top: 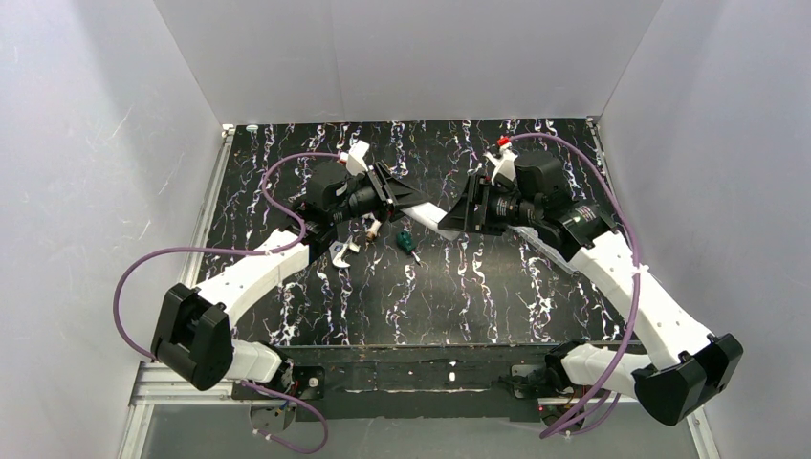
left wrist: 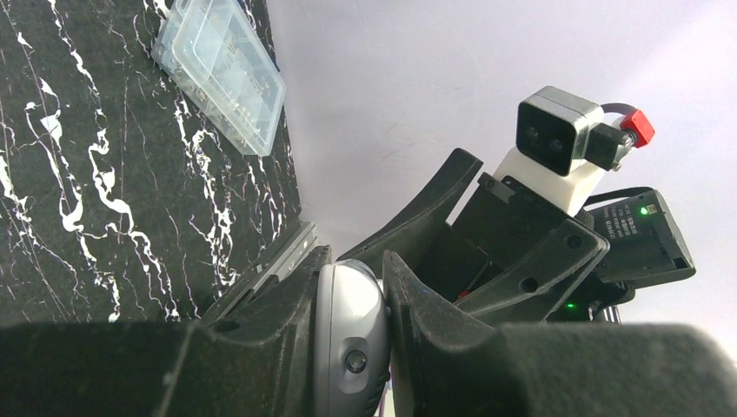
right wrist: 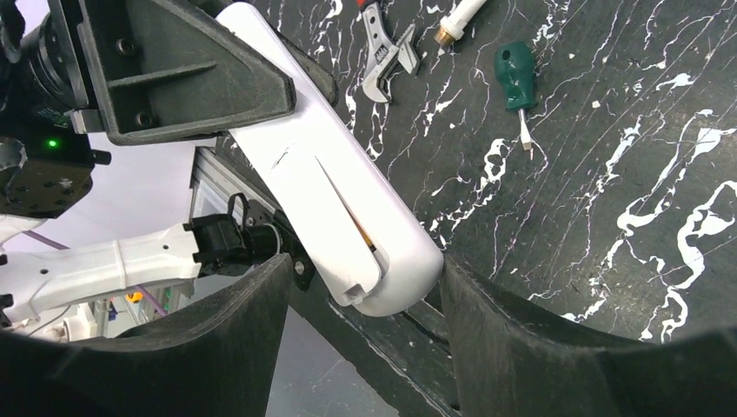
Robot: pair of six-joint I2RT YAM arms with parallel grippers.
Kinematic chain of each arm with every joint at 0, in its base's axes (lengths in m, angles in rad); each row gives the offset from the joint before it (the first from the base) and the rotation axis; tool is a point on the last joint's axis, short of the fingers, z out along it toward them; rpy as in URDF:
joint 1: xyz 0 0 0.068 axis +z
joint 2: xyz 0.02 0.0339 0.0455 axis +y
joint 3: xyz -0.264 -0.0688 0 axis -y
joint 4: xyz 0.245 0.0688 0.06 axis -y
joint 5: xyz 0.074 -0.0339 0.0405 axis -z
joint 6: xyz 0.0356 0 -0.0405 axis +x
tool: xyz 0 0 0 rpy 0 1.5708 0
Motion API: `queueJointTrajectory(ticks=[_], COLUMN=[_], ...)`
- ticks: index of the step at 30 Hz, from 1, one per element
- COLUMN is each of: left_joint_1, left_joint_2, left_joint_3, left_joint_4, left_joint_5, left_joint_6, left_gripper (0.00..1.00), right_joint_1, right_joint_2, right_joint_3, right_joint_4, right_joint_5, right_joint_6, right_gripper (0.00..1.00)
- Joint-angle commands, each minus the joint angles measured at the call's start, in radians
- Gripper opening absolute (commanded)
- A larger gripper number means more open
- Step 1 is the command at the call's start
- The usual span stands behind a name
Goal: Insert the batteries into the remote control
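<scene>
Remote [top: 428, 216] is hanging in the air between two grippers, over the far middle of the table [top: 497, 287]. That black, white-veined top is filling the middle of the top view, and both arms are bending inward above it: the left arm [top: 258, 273] is reaching in from one side, the right arm [top: 622, 268] from the other, so their wrists are facing each other.

The left gripper [top: 402, 201] is clenching one end of the remote – in its own wrist view the two dark fingers [left wrist: 287, 347] are pressing against the rounded grey-white body from both sides. The right gripper [right wrist: 365, 269] is standing released around the other end: one finger [right wrist: 487, 330] is touching the remote's rounded corner, while the other [right wrist: 252, 330] is sitting just off it, with a dark gap showing between.

The remote is lying back-up toward the right wrist camera, and a long slit is running along that back. A thin orange sliver [right wrist: 361, 229] is showing inside the slit (whether it is a battery, I cannot tell).

A clear plastic box [left wrist: 222, 74] is lying flat on the table, well apart from the grippers. Nearer, below the remote, a wrench [right wrist: 382, 56] is lying beside a white tube [right wrist: 456, 22] with a brass tip – and a green-handled screwdriver [right wrist: 515, 74] is resting near them.
</scene>
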Motion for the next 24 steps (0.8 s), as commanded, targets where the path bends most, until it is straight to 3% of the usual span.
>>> queueJointTrajectory(ticks=[1,8,24], left_joint_1=[0.002,0.002,0.002], left_joint_2=[-0.060,-0.063,-0.076], left_joint_3=[0.000,0.002,0.002], left_joint_4=[0.066,0.057,0.038], left_joint_5=[0.024,0.024,0.021], left_joint_6=[0.003,0.006,0.016], left_gripper=[0.00,0.00,0.00], right_joint_1=[-0.009,-0.018,-0.023], right_joint_2=[-0.036,-0.044,-0.037], right_joint_3=[0.013,-0.008,-0.019], right_joint_4=[0.043,0.053,0.063], right_joint_5=[0.022,0.024,0.001], right_joint_6=[0.037,0.069,0.068], right_gripper=[0.71,0.69,0.48])
